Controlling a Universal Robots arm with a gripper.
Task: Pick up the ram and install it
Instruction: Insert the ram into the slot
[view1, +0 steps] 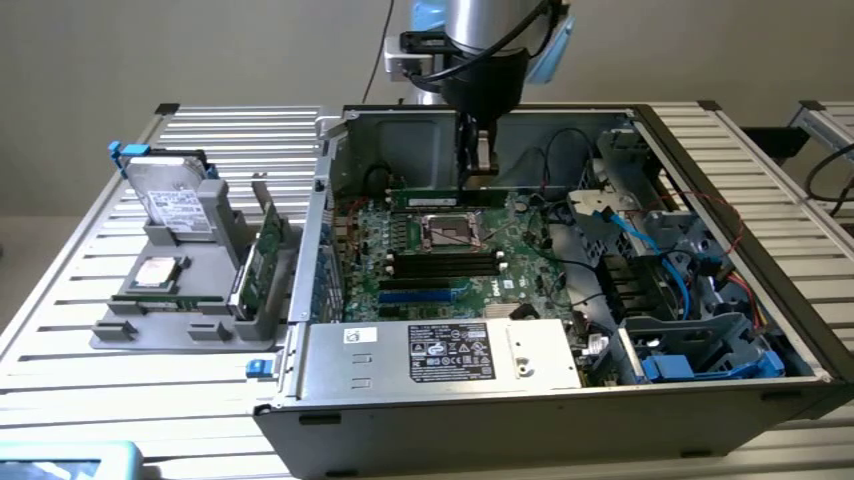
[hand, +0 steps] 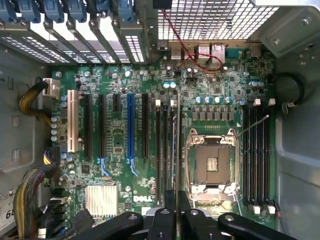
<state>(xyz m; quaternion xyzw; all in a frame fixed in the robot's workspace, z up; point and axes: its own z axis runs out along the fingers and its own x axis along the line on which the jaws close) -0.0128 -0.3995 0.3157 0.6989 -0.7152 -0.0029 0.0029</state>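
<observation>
1 open computer case (view1: 534, 430) on the slatted table (view1: 54, 330) holds a motherboard (view1: 387, 240) and, against 1 wall, a power supply (view1: 441, 350). Beside the board's processor socket (view1: 451, 232), the gripper (view1: 477, 178) has its fingers closed narrowly on the ram (view1: 434, 197), held level on edge.

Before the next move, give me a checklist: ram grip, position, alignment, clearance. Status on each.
1. Grip: gripper closed on the ram: ok.
2. Position: ram inside the case, over the motherboard: ok.
3. Orientation: ram runs parallel to the black memory slots beside the CPU socket: ok.
4. Centred over one slot: cannot tell.
5. Seated in a slot: no.
6. Red wire apart from the ram: ok.
</observation>
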